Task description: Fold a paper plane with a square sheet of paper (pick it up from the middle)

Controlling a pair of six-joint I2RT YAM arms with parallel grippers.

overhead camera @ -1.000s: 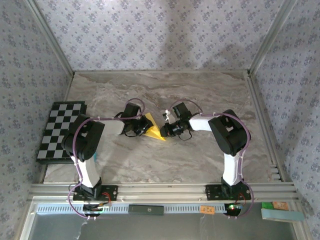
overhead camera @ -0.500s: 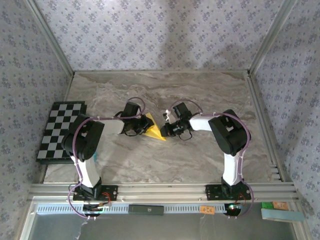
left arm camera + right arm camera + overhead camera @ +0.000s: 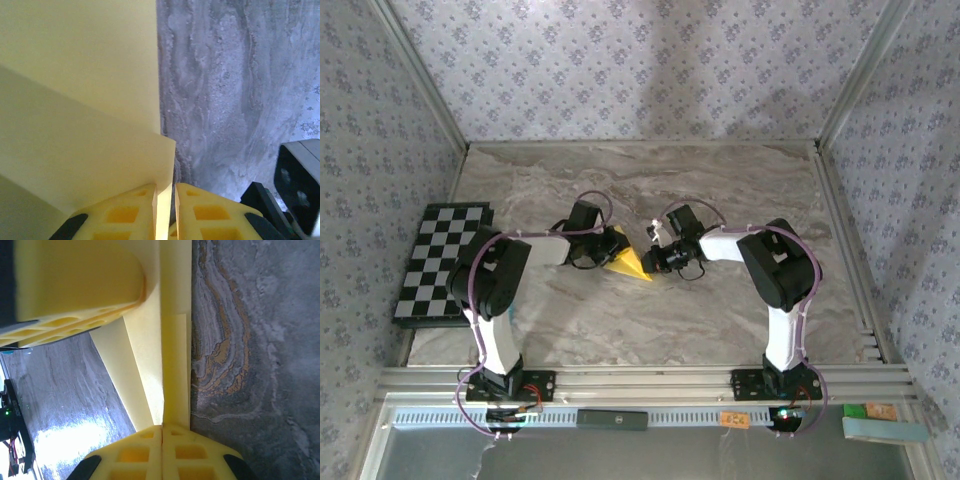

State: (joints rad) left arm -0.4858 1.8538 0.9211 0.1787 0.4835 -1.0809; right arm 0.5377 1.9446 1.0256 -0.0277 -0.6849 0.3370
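Thin yellow creased paper sheet: cut off by top and left edges ahead of the left gripper; portion behind its yellow fingers hidden.

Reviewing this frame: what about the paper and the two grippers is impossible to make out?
- Left wrist view: the yellow paper runs off the top and left edges, so its outline is cut off. The left gripper hides part of the paper.
- Top view: the paper is too small to count its folds, and both grippers cover parts of it.
- Right wrist view: the right gripper hides how deep the paper sits in it.
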